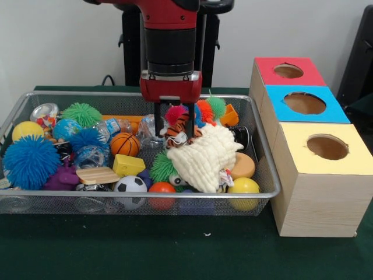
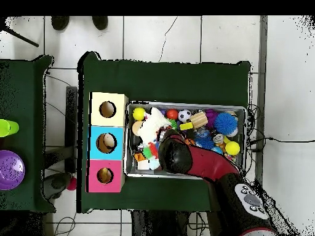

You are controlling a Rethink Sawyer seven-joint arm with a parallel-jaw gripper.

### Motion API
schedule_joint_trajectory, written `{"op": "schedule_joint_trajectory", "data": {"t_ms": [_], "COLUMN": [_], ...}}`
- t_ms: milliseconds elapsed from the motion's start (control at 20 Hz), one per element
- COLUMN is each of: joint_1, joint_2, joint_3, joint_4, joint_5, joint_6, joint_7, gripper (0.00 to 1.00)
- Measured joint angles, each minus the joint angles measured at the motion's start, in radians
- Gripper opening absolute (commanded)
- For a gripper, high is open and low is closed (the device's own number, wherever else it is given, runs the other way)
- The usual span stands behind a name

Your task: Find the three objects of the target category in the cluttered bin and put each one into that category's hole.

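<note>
In the front view the wire bin (image 1: 265, 175) sits on the worktop (image 1: 175, 251), with the three-hole box (image 1: 315, 192) just beside its right end. Inside the bin, a cloth (image 1: 204, 160) lies right of centre, a soccer ball (image 1: 129, 185) against the near wall left of it, a basketball (image 1: 124, 144) behind that. The claw (image 1: 173, 137) hangs over the bin's middle, just left of the cloth.

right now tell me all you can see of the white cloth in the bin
The white cloth is a cream, waffle-textured fabric, crumpled into a loose heap on top of the toys toward the box-side end of the wire bin. It drapes over a green spiky ball and lies against a striped tiger toy. The tool hangs just beside its upper edge.
</note>
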Motion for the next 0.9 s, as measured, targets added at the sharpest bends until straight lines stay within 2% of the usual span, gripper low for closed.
{"op": "schedule_joint_trajectory", "data": {"t_ms": [250,300,900], "joint_1": [0.004,0.005,0.004], "joint_2": [0.000,0.000,-0.002], "joint_3": [0.000,0.000,0.004], "joint_4": [-0.013,-0.016,-0.044], "joint_5": [-0.009,-0.009,-0.009], "joint_6": [-0.003,-0.003,-0.003], "joint_7": [0.000,0.000,0.000], "gripper": [1.00,0.00,0.00]}}
